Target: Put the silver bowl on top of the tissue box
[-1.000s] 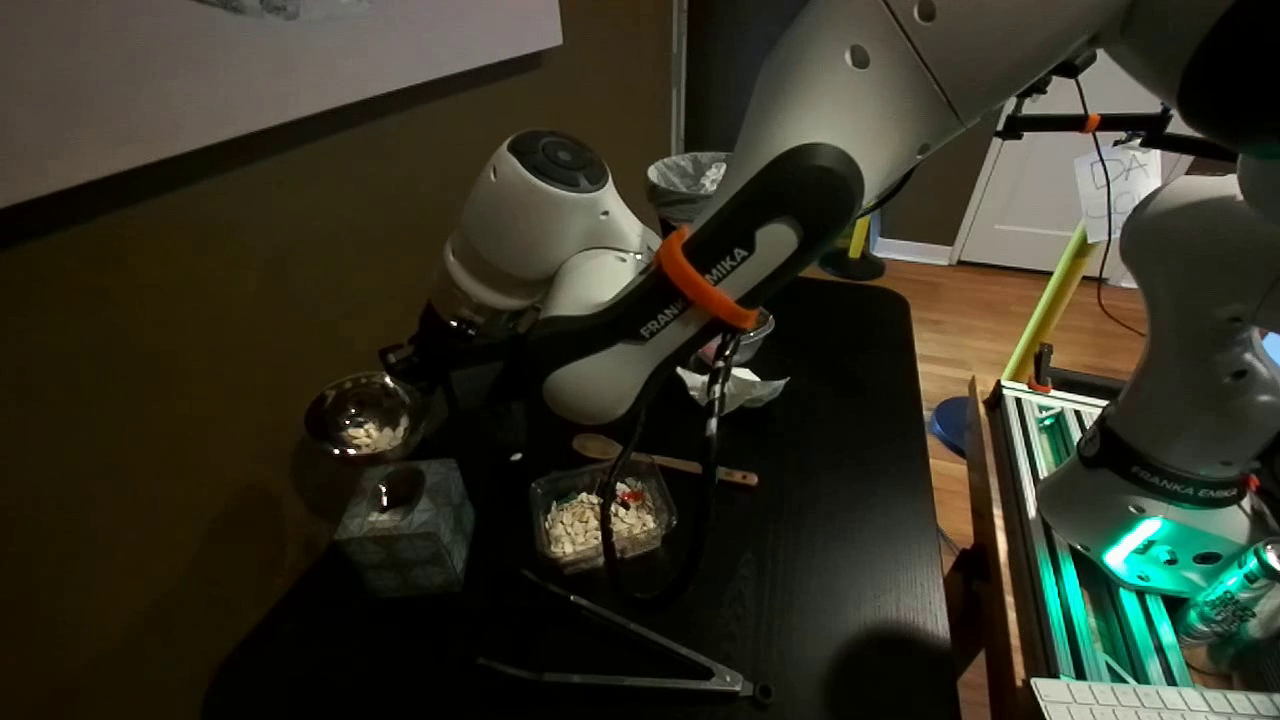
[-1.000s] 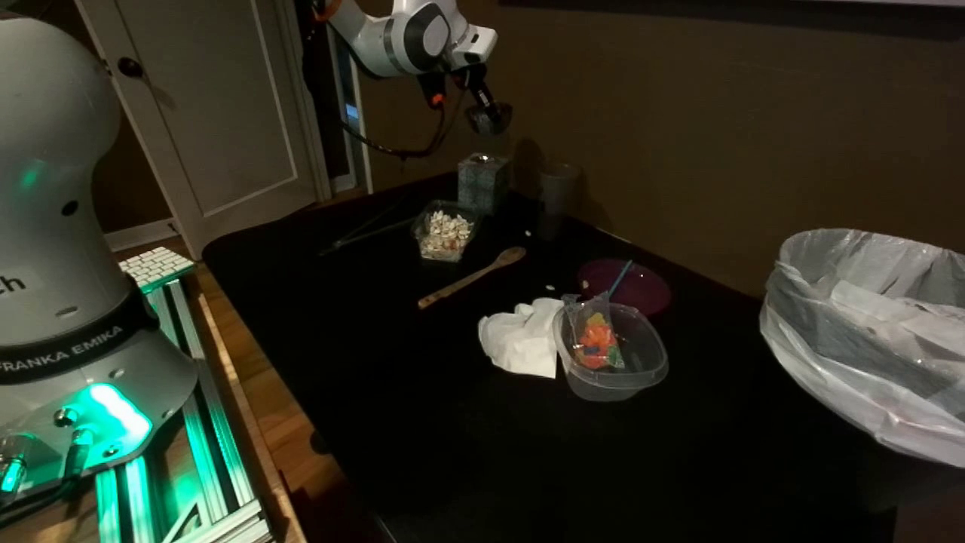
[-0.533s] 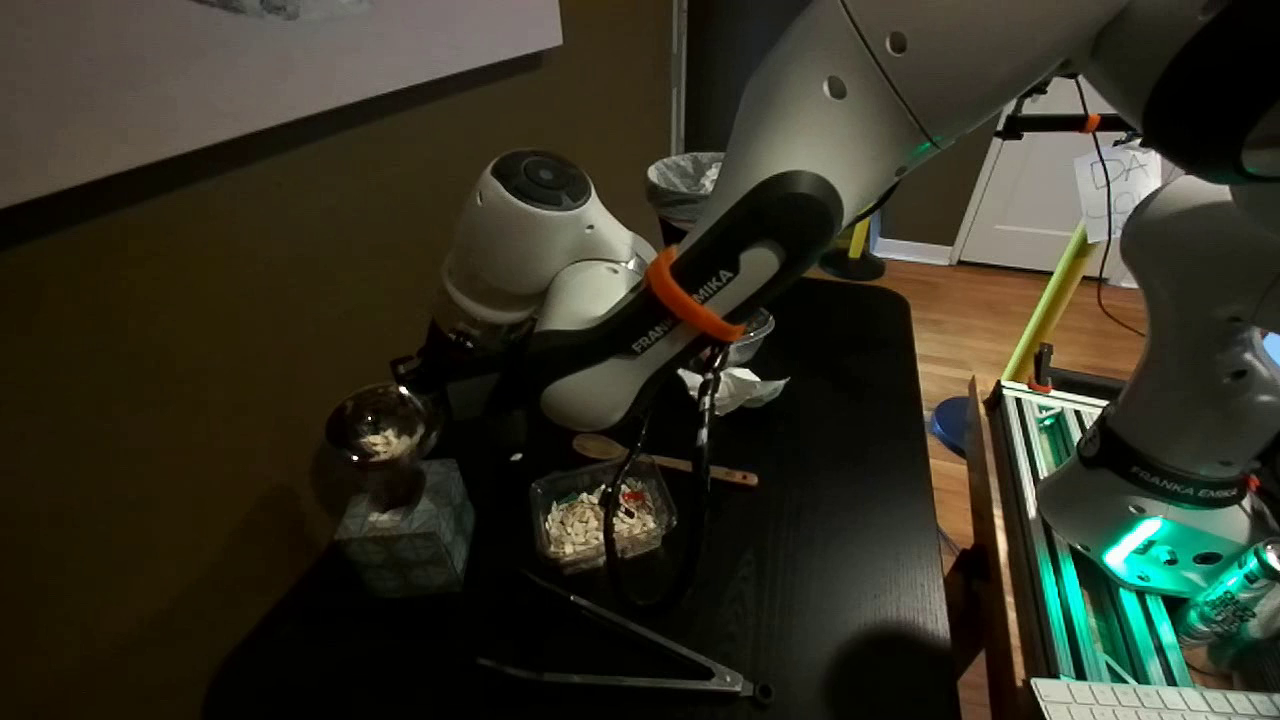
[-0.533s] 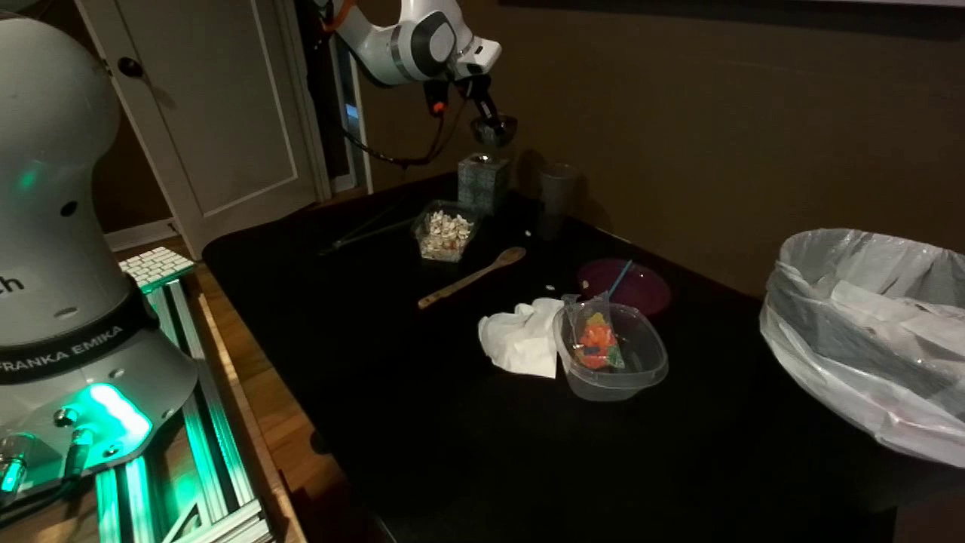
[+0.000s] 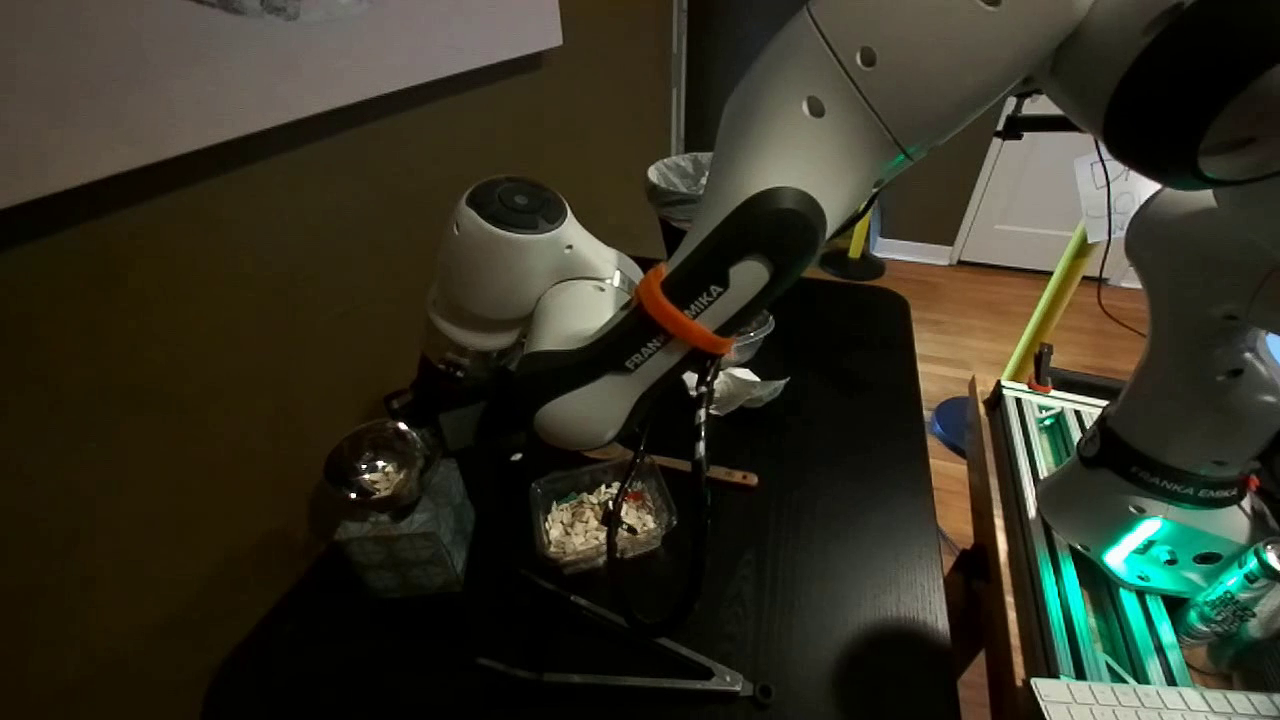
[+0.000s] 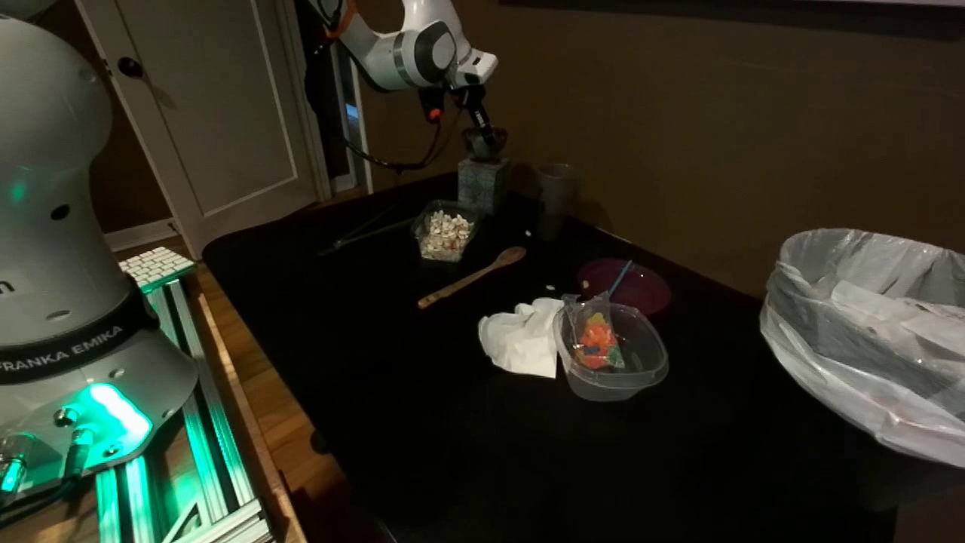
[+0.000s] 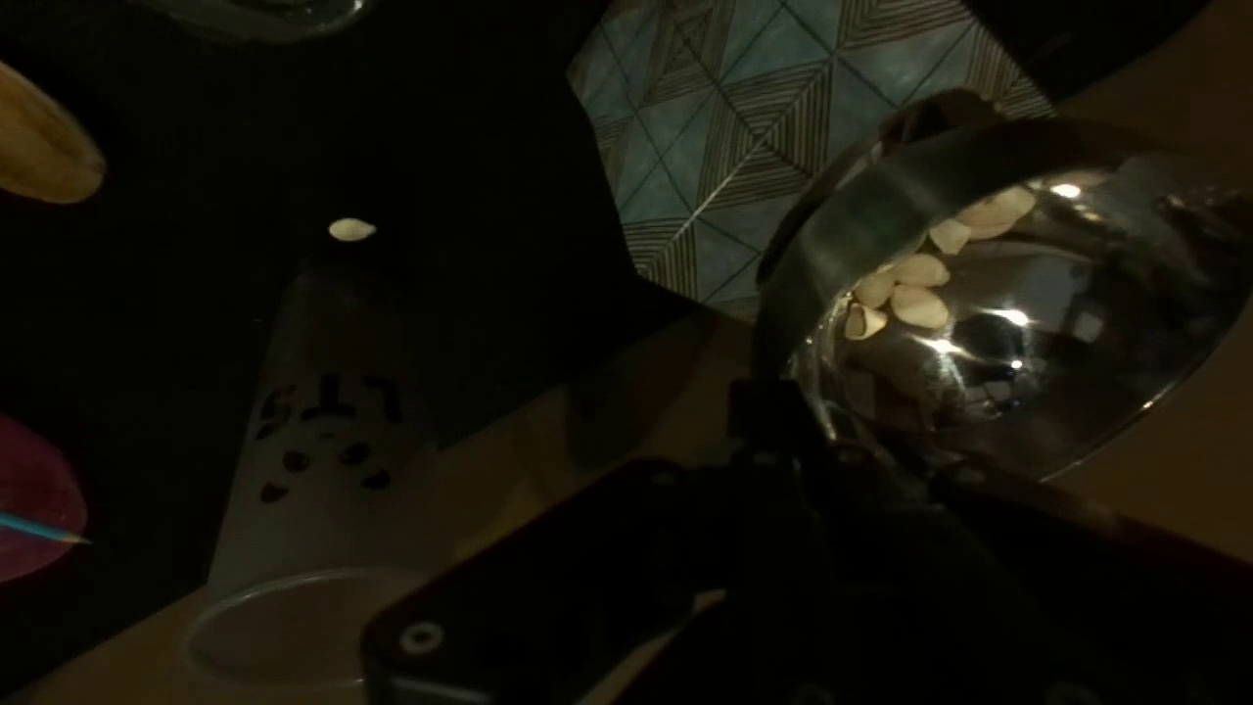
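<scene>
Shadow swallows most of my black two-fingered gripper (image 7: 827,431), and even the wrist view barely shows me where its tips end. That view crops the greyish, cube-shaped tissue box (image 7: 764,127) with patterned sides at the top and the tan wooden spoon (image 7: 44,137) at the left, while my gripper's linkage covers part of the rim of a tall translucent cup (image 7: 303,529) whose dark marks I read poorly. In an exterior view my white arm (image 5: 780,150) covers part of the wooden spoon's head, fully in sight half a second earlier. Against that same earlier moment, the small, shallow, round silver bowl (image 5: 375,450) of shiny metal is lower; where a gap separated it from the tissue box in an exterior view, the two now look edge to edge. Whether they truly touch, I cannot tell from here. The silver bowl is right over the top of the tissue box, open side up, and I have its rim clenched in the gripper. Its inside glitters with bright highlights, a small cluster of pale flat seeds (image 7: 918,305) lies along one wall, and the far side dims toward the right edge of the wrist view.
</scene>
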Tool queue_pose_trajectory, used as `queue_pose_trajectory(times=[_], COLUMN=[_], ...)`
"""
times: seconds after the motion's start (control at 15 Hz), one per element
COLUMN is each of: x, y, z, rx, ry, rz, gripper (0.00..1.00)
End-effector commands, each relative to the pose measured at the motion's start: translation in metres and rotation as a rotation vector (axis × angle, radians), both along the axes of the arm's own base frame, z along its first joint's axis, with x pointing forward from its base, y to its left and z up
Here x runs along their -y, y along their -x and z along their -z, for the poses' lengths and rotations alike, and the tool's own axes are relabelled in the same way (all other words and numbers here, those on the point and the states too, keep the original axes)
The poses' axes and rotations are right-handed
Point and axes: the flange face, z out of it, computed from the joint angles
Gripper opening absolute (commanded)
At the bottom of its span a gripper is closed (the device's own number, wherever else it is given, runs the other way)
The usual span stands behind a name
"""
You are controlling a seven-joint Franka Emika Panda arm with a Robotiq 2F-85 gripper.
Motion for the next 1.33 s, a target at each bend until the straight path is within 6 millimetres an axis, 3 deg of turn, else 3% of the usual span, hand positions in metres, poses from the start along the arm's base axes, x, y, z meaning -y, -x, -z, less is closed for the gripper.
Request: queue_pose_trajectory(times=[0.0,0.73,0.8,0.87,1.07,1.27], x=[-0.001,-0.006,-0.007,-0.008,-0.008,-0.009], y=[-0.012,-0.020,-0.021,-0.021,-0.021,-0.013], z=[0.007,0.024,0.025,0.026,0.024,0.003], rx=[-0.015,-0.070,-0.070,-0.070,-0.060,-0.049], ry=[-0.005,-0.020,-0.022,-0.018,0.005,0.062], rz=[0.012,-0.010,-0.010,-0.012,-0.017,-0.048], gripper=[0.01,0.01,0.27,0.28,0.51,0.73])
